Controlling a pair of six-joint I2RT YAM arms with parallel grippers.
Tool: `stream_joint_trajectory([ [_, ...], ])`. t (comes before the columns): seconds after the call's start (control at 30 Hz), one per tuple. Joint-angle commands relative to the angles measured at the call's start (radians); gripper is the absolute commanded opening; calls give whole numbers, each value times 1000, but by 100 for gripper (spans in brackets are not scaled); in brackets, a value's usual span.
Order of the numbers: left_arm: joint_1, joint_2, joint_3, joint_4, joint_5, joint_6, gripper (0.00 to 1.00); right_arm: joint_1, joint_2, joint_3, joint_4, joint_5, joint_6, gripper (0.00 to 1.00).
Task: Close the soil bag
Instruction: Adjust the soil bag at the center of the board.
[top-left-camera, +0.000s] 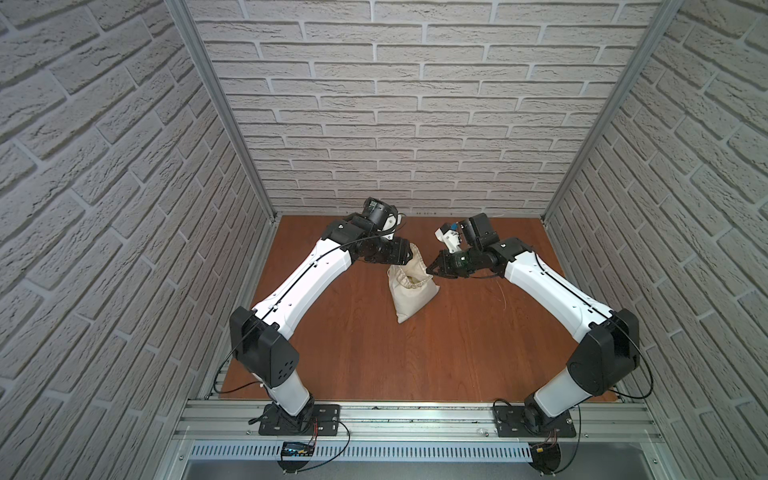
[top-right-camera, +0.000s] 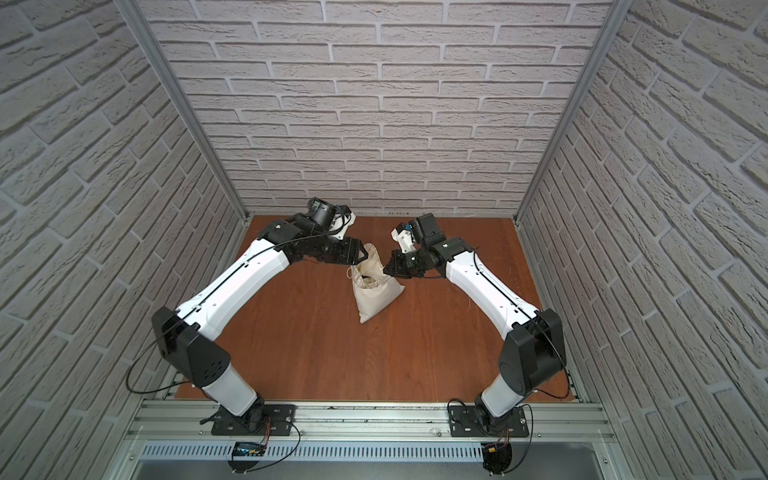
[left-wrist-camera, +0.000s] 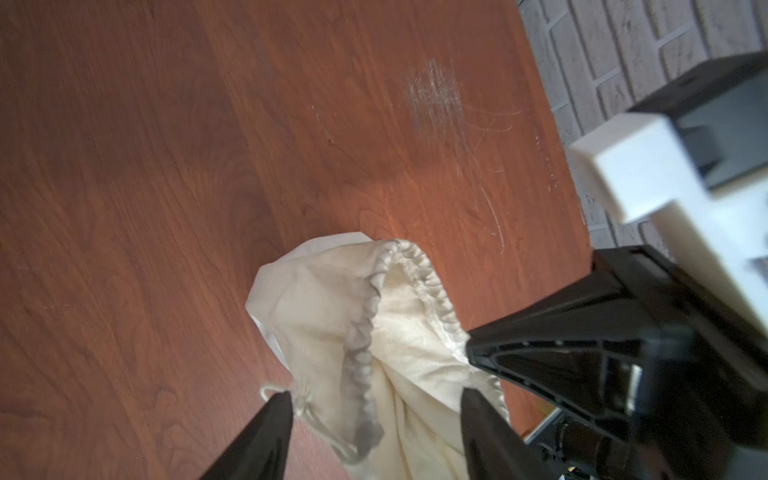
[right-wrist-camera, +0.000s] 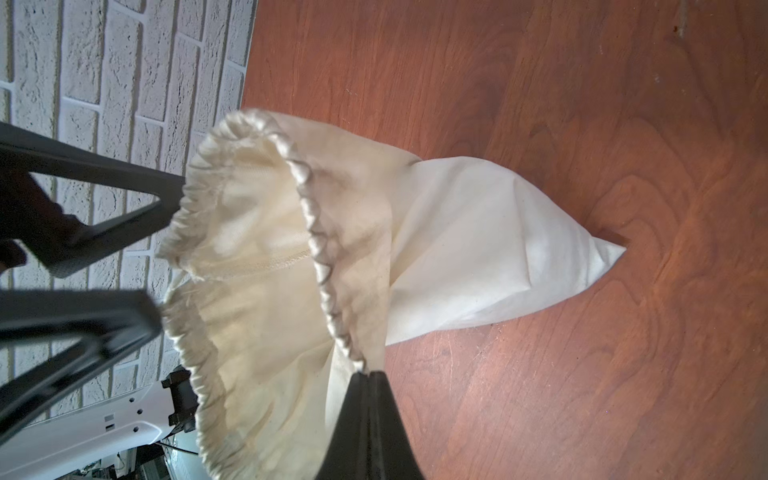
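Brick walls (top-left-camera: 415, 104) stood around a red-brown wooden table (top-left-camera: 457, 353). The soil bag (top-left-camera: 409, 297) lay near the middle of both top views, a little below the centre. Its open mouth pointed to the upper part of the frame. Its bottom corner pointed to the lower edge, so its long side ran up and down the picture. The mouth gaped wide and was not yet pulled tight.

The right gripper (top-left-camera: 431, 270) was at the right side of the mouth. Its jaws were squeezed together on the frilly rim of the bag. The left gripper (left-wrist-camera: 376, 394) was at the upper left of the mouth. Its jaws stood apart with the rim and some cloth between them, and they did not seem to pinch anything. In the left wrist view, the thin cord (left-wrist-camera: 305, 401) with its knot lay just beside one of its fingers (left-wrist-camera: 266, 432).

Both grippers were right at the mouth, one on each side. The left one was nearer the cord. It probably had to catch the cord and pull away from the right one to draw the mouth shut.
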Motion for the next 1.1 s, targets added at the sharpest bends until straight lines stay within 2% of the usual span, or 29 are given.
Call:
stream_joint_trajectory([
  [0.0, -6, 54, 44, -90, -42, 60, 56, 13, -36, 5, -15, 13, -19, 3],
  [0.07, -9, 63, 48, -104, -47, 69, 46, 13, -36, 8, -20, 18, -25, 3],
  [0.2, -13, 50, 58, -102, -50, 66, 11, 14, -36, 7, -26, 24, -34, 3],
  [0.3, -20, 51, 85, -112, -43, 68, 1, 14, -43, 29, -53, 45, -56, 4],
  [0.37, -24, 47, 97, -110, -28, 67, 0, 13, -53, 64, -72, 56, -75, 16],
  [0.47, -31, 42, 107, -105, -24, 64, 0, 12, -54, 161, -121, 61, -94, 42],
  [0.57, -39, 36, 108, -96, -20, 59, 0, 12, -41, 226, -179, 55, -112, 58],
  [0.73, -50, 28, 103, -83, -19, 52, 0, 12, -33, 242, -247, 71, -152, 68],
  [1.07, -61, 17, 95, -75, -14, 52, 0, 15, 33, 240, -273, 78, -183, 71],
])
